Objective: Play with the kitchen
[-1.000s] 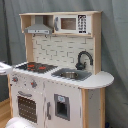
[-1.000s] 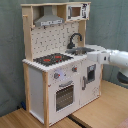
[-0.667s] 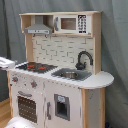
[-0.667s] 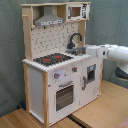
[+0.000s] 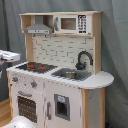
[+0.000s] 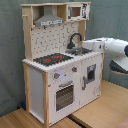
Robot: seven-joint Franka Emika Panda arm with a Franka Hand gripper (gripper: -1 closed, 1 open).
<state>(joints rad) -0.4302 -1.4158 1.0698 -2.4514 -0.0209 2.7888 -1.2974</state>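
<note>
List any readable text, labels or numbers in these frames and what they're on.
No text can be read in either exterior view.
Microwave keypad on the kitchen: light marks on dark, too blurred to read.
Knobs under the hob: no legible markings.
Robot arm: no visible label.

Supporting surface: light-wood tabletop (image 6: 102,107), made of 2 adjoining panels with a visible seam in the second exterior view. 1 item stands directly on it: the kitchen (image 6: 60,65), upright, base flat on the wood.
</note>
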